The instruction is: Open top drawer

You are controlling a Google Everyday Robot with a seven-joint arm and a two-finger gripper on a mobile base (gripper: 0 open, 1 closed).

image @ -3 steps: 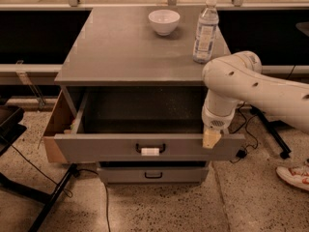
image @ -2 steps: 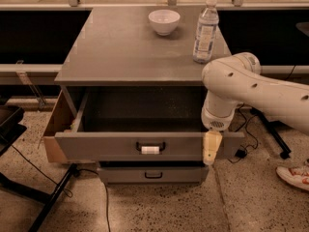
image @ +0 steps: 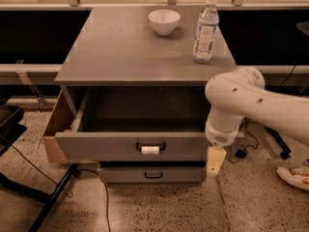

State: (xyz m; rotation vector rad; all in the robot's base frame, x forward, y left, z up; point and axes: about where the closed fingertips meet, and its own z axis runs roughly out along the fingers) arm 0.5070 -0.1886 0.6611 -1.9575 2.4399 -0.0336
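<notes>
The top drawer (image: 106,146) is a wide grey drawer that stands pulled out from the cabinet. Its dark, speckled interior (image: 140,112) is exposed. Its black handle (image: 150,146) carries a white tag. My gripper (image: 215,161) hangs at the end of the white arm (image: 241,105). It is in front of the drawer's right end, below the front's top edge and well right of the handle. It holds nothing that I can see.
A white bowl (image: 164,21) and a clear water bottle (image: 205,30) stand on the cabinet top (image: 120,52). A shallower lower drawer (image: 153,174) is closed. A cardboard panel (image: 55,129) is at the left, black stand legs (image: 48,197) and cables are on the floor, and a shoe (image: 293,175) is at the right.
My gripper has dropped lower along the drawer's right end, from the front's top edge to below it. The drawer stays open as before.
</notes>
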